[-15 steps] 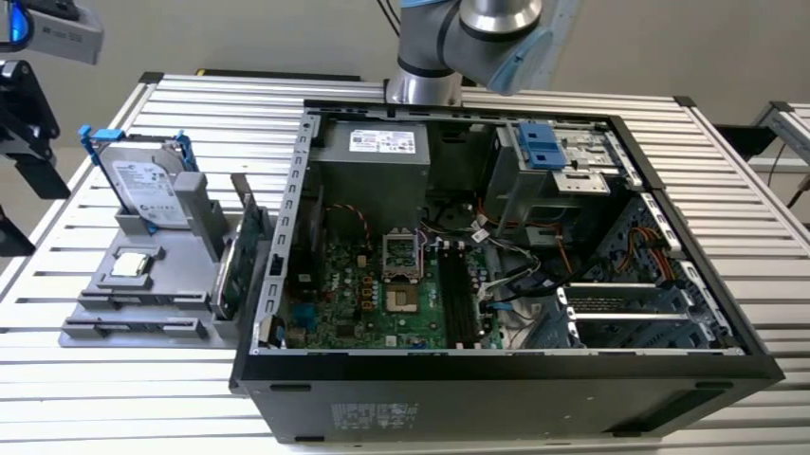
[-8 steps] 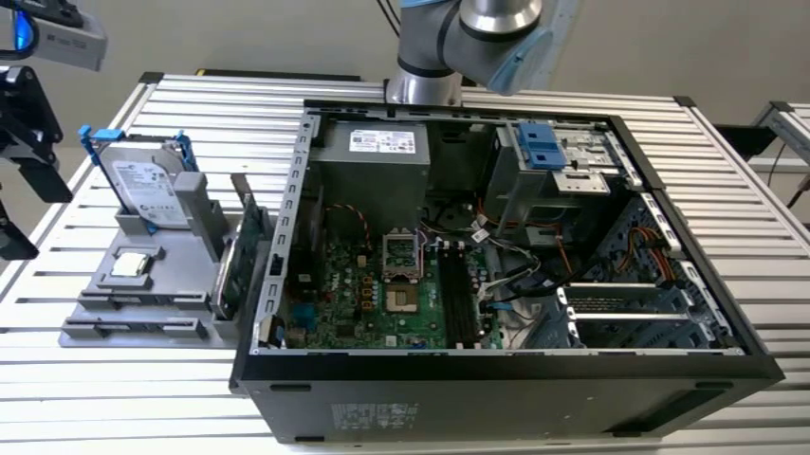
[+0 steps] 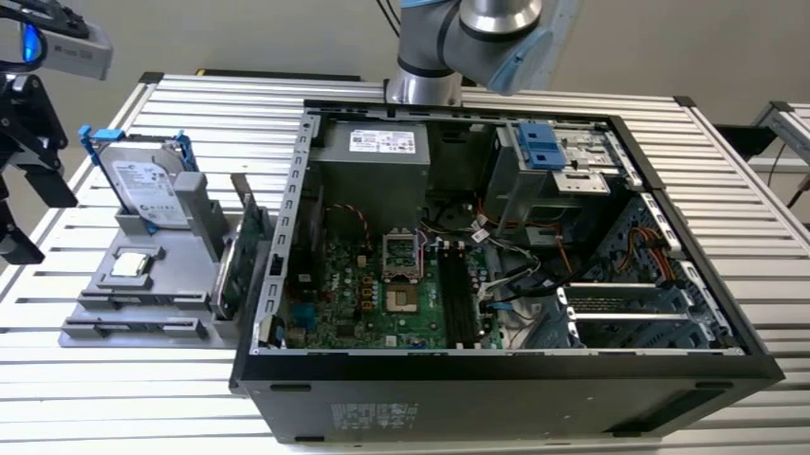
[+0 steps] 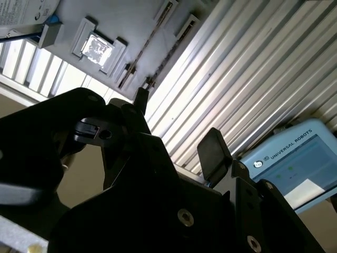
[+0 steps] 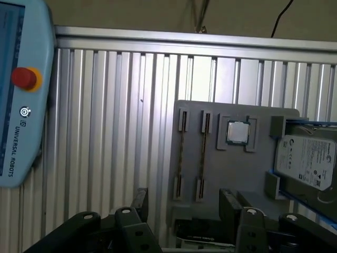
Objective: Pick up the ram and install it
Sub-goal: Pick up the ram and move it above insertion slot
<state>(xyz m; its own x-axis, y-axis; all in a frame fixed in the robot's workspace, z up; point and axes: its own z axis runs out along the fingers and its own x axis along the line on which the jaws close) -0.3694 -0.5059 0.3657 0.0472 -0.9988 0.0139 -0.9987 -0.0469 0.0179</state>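
Pincer point(image 5: 183, 196) near two tray slots point(image 5: 181, 158)

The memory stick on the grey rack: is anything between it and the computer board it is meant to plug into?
Yes. The memory stick stands at the rack's front edge, and the computer case's side wall rises between it and the circuit board. A green card stands beside it too. The case is open on top.

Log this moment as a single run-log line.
gripper: open, holding nothing | location: above the table near the grey parts holder | holder carries: hard drive, processor chip | computer case: side open
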